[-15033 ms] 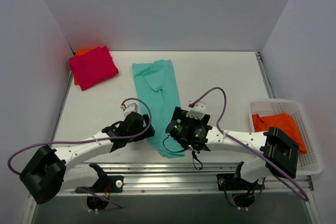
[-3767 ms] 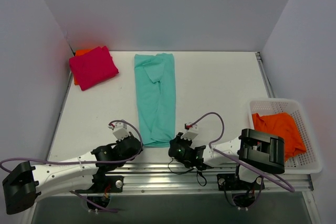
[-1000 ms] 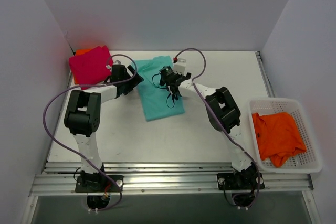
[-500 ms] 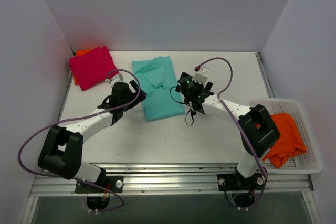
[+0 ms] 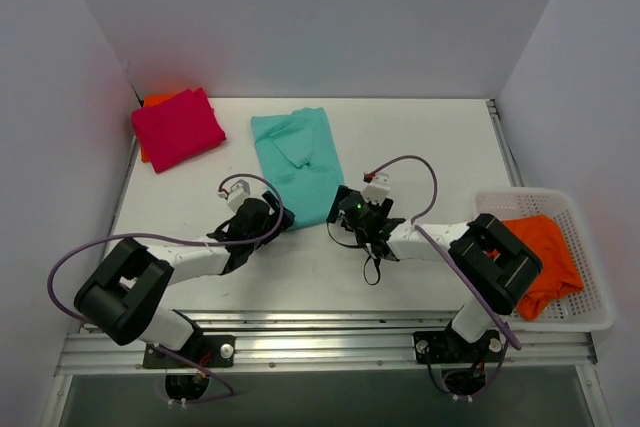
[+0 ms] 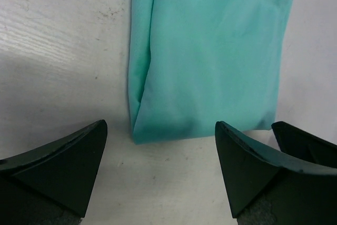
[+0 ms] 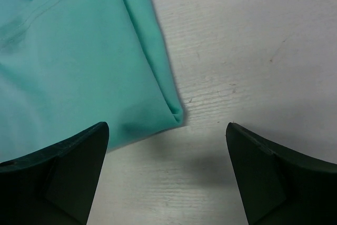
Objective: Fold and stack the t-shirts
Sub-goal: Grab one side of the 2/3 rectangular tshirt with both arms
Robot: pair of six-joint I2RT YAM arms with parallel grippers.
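**Teal t-shirt lies folded on the middle of the worktop**

The teal t-shirt has its collar end toward the back wall. A white basket at the right edge holds an orange t-shirt. In the back left corner, a folded magenta t-shirt lies on a second orange t-shirt. The left tool, fingers spread and empty, faces the teal t-shirt's near left corner. The right tool, also spread and empty, faces the near right corner.

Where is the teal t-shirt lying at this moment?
Top view: the teal t-shirt lies on the table left of centre, right of the magenta t-shirt, its near edge just beyond the left gripper and right gripper.
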